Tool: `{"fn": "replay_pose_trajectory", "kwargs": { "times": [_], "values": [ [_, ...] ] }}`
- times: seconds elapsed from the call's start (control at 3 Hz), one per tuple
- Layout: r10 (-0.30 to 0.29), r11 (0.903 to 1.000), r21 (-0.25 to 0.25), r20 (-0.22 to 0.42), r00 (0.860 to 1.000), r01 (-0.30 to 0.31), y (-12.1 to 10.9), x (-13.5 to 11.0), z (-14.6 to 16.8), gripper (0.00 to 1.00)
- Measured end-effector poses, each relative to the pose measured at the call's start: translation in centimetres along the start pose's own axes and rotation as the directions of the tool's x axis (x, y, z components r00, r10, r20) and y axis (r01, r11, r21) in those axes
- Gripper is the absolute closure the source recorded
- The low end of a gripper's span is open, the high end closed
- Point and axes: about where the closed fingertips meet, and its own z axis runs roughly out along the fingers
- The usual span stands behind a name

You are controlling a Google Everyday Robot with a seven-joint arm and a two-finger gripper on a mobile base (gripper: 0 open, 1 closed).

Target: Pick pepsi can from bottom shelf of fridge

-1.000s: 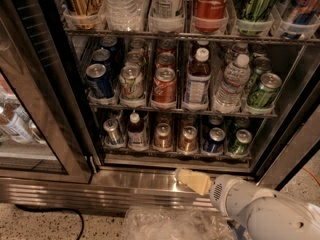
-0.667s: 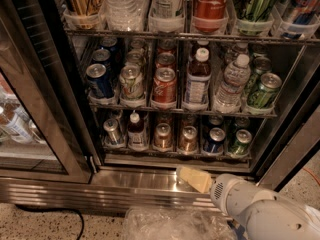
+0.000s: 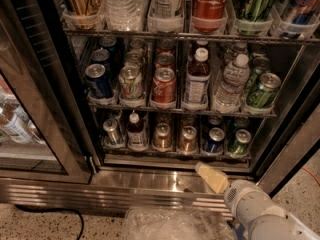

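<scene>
The pepsi can (image 3: 214, 140), dark blue with a silver top, stands at the front of a clear lane tray on the bottom shelf (image 3: 175, 154) of the open fridge (image 3: 145, 180). A green can (image 3: 239, 141) is on its right and a copper-brown can (image 3: 188, 138) on its left. My gripper (image 3: 210, 177), cream-coloured on a white wrist, hovers over the steel sill just below the shelf. It is slightly left of and below the pepsi can, apart from it and holding nothing.
The glass door (image 3: 30, 109) stands closed at left. The middle rack holds cans and water bottles (image 3: 231, 84). The dark right frame (image 3: 290, 149) is close to my wrist. A clear plastic bag (image 3: 175, 224) lies on the floor in front of the grille.
My gripper has moved a little to the right and slightly up toward the bottom shelf. The cans have not moved.
</scene>
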Motion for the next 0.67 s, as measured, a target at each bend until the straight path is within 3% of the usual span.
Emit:
{"fn": "replay_pose_trajectory", "kwargs": {
  "times": [0.33,0.67],
  "values": [
    [0.021,0.9997,0.014,0.064,0.998,-0.022,0.3,0.3,2.5,0.0],
    [0.024,0.9997,-0.004,0.142,0.99,-0.024,1.6,-0.1,5.2,0.0]
  ]
}}
